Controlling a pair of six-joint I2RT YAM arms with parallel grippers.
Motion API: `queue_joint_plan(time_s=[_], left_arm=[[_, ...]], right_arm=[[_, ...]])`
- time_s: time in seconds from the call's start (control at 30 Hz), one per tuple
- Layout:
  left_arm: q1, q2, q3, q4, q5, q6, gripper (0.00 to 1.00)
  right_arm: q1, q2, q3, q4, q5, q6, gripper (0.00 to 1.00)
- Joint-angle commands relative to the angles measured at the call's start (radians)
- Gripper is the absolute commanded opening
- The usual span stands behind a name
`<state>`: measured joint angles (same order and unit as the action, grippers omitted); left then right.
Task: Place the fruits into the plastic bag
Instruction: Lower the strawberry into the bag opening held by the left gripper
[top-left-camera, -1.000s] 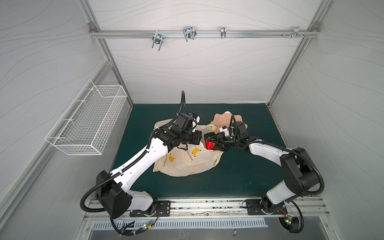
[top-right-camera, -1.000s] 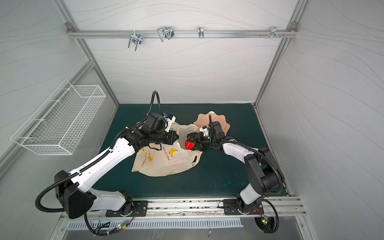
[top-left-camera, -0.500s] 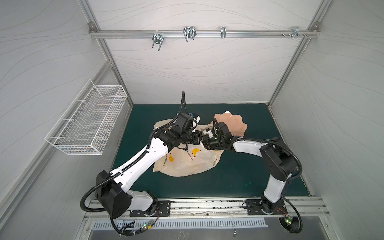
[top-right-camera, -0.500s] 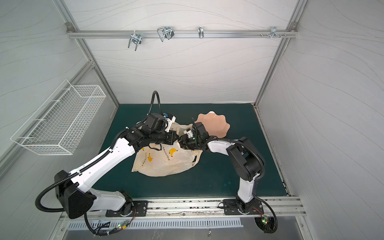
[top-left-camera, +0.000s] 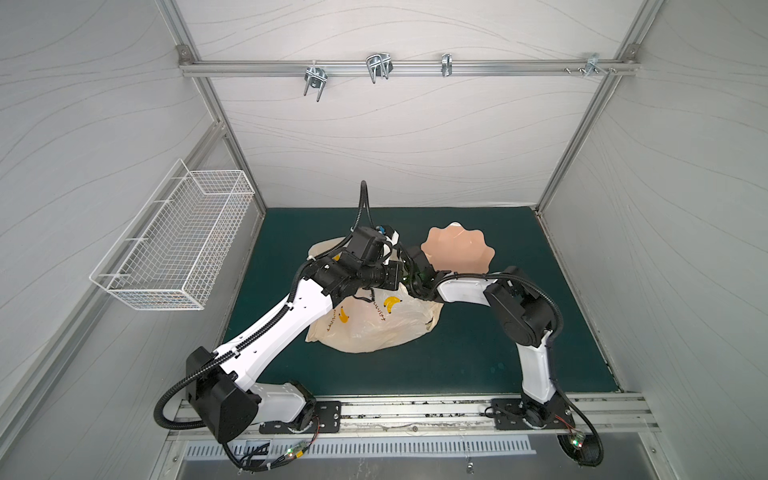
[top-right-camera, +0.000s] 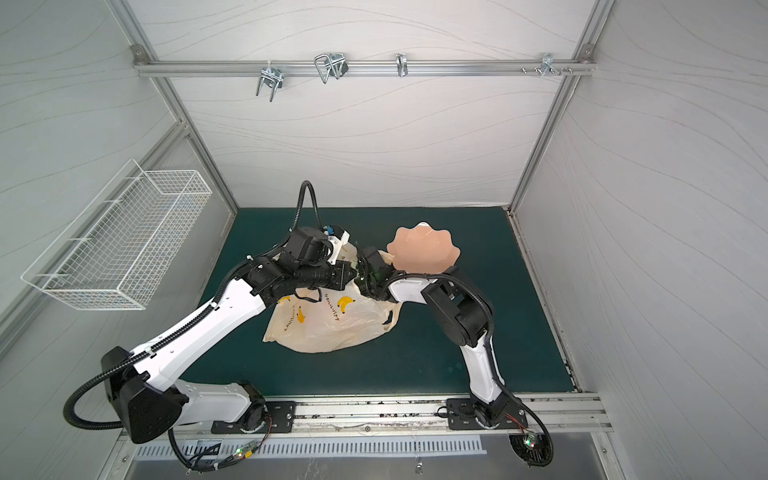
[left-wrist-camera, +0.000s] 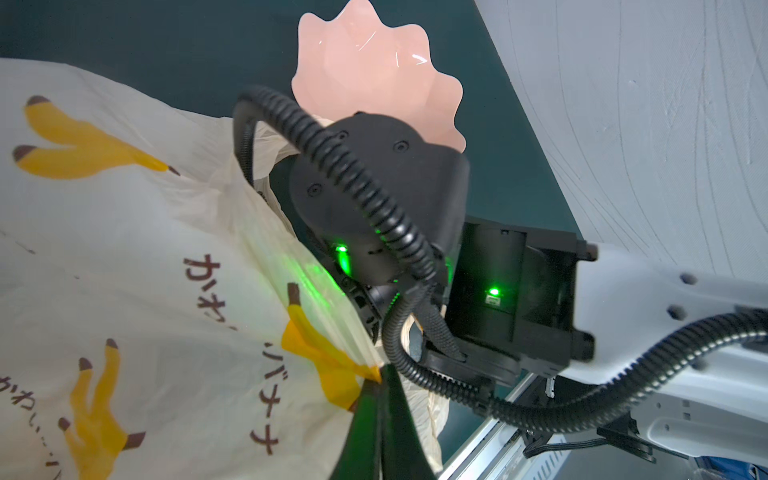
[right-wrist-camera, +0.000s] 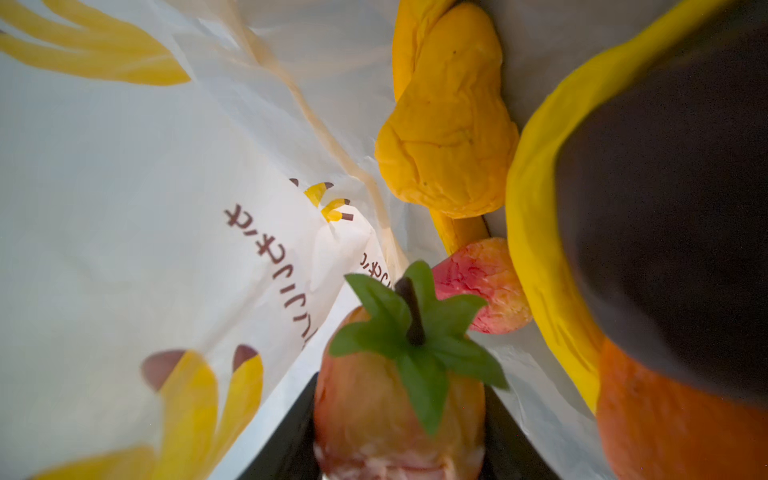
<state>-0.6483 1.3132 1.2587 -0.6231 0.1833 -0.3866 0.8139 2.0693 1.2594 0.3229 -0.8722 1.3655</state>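
The cream plastic bag printed with bananas lies mid-table. My left gripper is shut on the rim of the plastic bag, holding its mouth up. My right gripper is inside the bag, shut on a red strawberry-like fruit with green leaves. In both top views its jaws are hidden in the bag's mouth. Deeper in the bag lie a second red piece, a lumpy yellow fruit, a yellow banana, a dark brown one and an orange.
The pale pink scalloped dish stands just behind the right forearm, with nothing showing in it. A white wire basket hangs on the left wall. The two wrists almost touch above the bag's mouth.
My right gripper has moved left from beside the bag into its mouth, carrying the red fruit out of sight of the top views. The left arm has stayed still.
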Motion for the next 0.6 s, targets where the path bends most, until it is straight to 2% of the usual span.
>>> queue_joint_plan(time_s=[0.0, 0.07, 0.13, 0.4, 0.57], left_arm=[[-0.005, -0.021, -0.011, 0.014, -0.017, -0.009, 0.00], [-0.005, -0.025, -0.015, 0.014, -0.020, -0.014, 0.00], [-0.005, -0.028, -0.021, 0.016, -0.021, -0.018, 0.00], [-0.005, -0.038, -0.028, 0.006, -0.035, -0.019, 0.00], [-0.005, -0.040, -0.033, 0.009, -0.037, -0.024, 0.00]], right_arm=[[0.020, 0.045, 0.054, -0.037, -0.044, 0.033, 0.37], [0.028, 0.067, 0.085, -0.087, -0.059, 0.022, 0.40], [0.033, 0.082, 0.097, -0.107, -0.068, 0.014, 0.48], [0.036, 0.070, 0.086, -0.107, -0.099, -0.006, 0.89], [0.029, 0.048, 0.078, -0.107, -0.110, -0.018, 0.99]])
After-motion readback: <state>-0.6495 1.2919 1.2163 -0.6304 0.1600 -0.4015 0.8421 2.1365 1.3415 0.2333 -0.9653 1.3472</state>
